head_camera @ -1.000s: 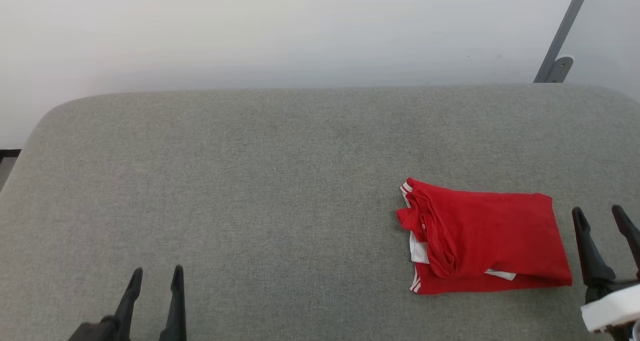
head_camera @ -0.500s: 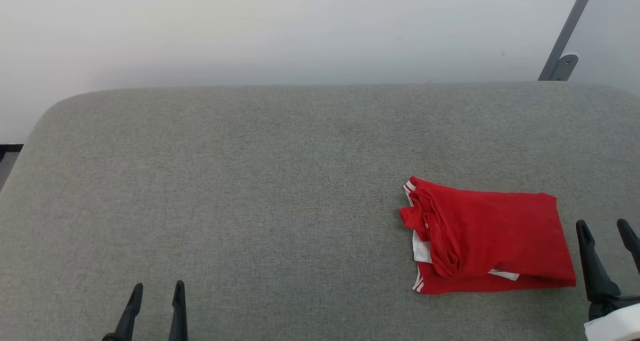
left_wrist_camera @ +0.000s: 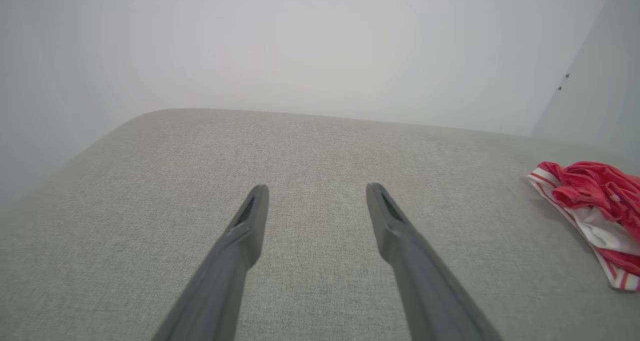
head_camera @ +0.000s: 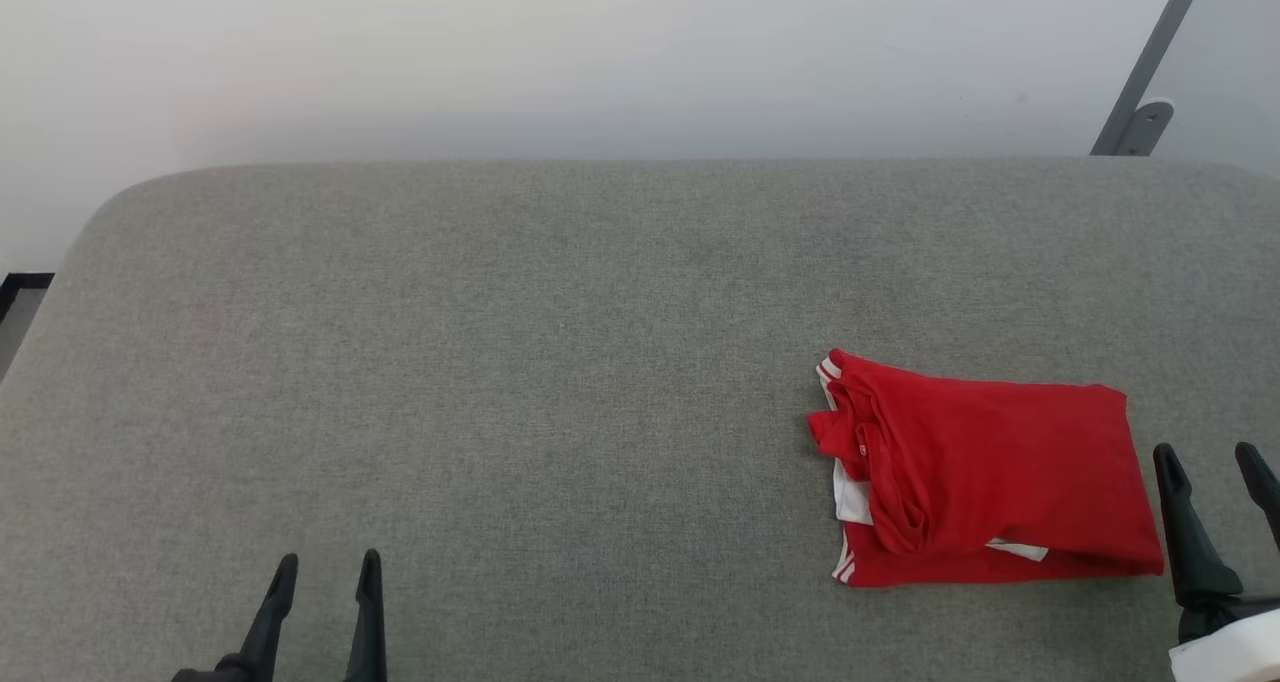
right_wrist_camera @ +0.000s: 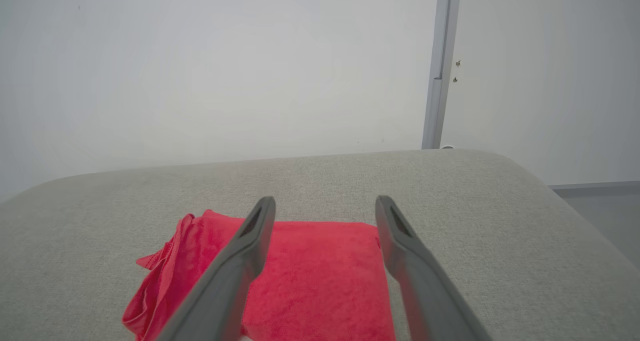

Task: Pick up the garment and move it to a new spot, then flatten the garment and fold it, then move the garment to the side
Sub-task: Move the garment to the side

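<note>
Since it's soft, light cloth, the shirt (head_camera: pixel 985 472) — folded on the table's (head_camera: pixel 500 362) right side, beside the right claw (head_camera: pixel 1204 451) — probably wants pinching at a thick edge; that and the left claw (head_camera: pixel 330 557) sit spread, empty.

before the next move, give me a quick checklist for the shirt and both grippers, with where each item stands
1. Garment folded into a compact stack: ok.
2. Garment lies wholly on the grey table, over on the robot's right side: ok.
3. Left gripper open and holding nothing, far from the cloth: ok.
4. Right gripper open and holding nothing, just beside the garment's right edge: ok.
5. Fold neat all round: not ok. The collar end is bunched and a white sleeve pokes out.
6. Layers underneath lie flat: cannot tell.
</note>
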You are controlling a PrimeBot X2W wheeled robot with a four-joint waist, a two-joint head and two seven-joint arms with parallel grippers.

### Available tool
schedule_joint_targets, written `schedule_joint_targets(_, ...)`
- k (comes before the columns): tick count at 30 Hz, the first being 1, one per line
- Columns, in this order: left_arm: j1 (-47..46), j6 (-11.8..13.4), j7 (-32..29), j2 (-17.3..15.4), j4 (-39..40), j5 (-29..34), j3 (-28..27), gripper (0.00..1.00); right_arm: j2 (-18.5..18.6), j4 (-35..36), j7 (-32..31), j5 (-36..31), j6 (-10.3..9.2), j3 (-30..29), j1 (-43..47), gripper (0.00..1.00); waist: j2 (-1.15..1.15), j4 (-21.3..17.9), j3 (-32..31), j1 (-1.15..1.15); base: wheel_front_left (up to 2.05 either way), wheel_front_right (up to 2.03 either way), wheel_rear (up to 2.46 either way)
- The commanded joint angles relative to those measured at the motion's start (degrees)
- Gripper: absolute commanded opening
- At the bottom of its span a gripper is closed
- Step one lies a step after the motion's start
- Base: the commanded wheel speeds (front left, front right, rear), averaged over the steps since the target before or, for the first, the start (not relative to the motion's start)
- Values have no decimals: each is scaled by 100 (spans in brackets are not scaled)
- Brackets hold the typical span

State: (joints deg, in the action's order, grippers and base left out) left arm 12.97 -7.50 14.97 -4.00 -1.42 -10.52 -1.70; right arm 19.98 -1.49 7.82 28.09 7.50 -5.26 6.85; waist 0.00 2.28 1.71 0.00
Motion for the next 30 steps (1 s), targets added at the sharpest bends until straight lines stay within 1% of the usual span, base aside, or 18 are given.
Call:
schedule_joint_targets(1, -110, 6, 32, -8, 16, 39, 13, 100, -13, 29, -31, -25, -3, -8, 37, 100, 0, 3, 14, 0, 0, 0, 0)
schedule_joint_targets(5, -222, 6, 31, -1, 20, 3, 63, 100, 33, -8, -142, -28, -3, -7, -15, 100, 0, 18, 122, 0, 0, 0, 0)
schedule_joint_targets(8, -321, 6, 31, 7, -26, -43, 92, 100, 117, -98, -429, -54, -3, 70, -98, 100, 0, 4, 229, 0, 0, 0, 0)
schedule_joint_targets(12, -505, 6, 31, 34, -43, -95, 150, 100, 452, -259, -1371, 62, -3, 219, -369, 100, 0, -40, 466, 0, 0, 0, 0)
schedule_joint_targets(14, -612, 6, 32, 42, -47, -100, 181, 100, 717, -249, -1928, 175, -2, 320, -606, 100, 0, -57, 615, 0, 0, 0, 0)
schedule_joint_targets(15, -679, 6, 31, 47, -44, -103, 197, 100, 833, -257, -2199, 295, -4, 320, -744, 100, 0, -61, 700, 0, 0, 0, 0)
schedule_joint_targets(17, -819, 6, 31, 57, -44, -108, 239, 100, 1210, -194, -2774, 498, -2, 507, -993, 100, 0, -64, 883, 0, 0, 0, 0)
schedule_joint_targets(20, -1087, 6, 31, 46, -115, -78, 412, 100, 1666, -309, -3528, 923, -4, 623, -1418, 100, 0, -31, 1140, 0, 0, 0, 0)
schedule_joint_targets(24, -1435, 6, 32, 16, -179, -82, 534, 100, 2125, -498, -4491, 1464, -3, 764, -1912, 100, 0, 62, 1447, 0, 0, 0, 0)
schedule_joint_targets(27, -1632, 6, 31, 8, -207, -99, 589, 100, 2292, -567, -5084, 1802, -3, 1019, -2154, 100, 0, 127, 1626, 0, 0, 0, 0)
schedule_joint_targets(28, -1632, 6, 31, 8, -207, -99, 589, 100, 2292, -567, -5084, 1802, -3, 1019, -2154, 100, 0, 127, 1626, 0, 0, 0, 0)
schedule_joint_targets(30, -1733, 6, 32, 8, -237, -101, 615, 100, 2370, -569, -5388, 1960, -3, 1240, -2257, 100, 0, 169, 1731, 0, 0, 0, 0)
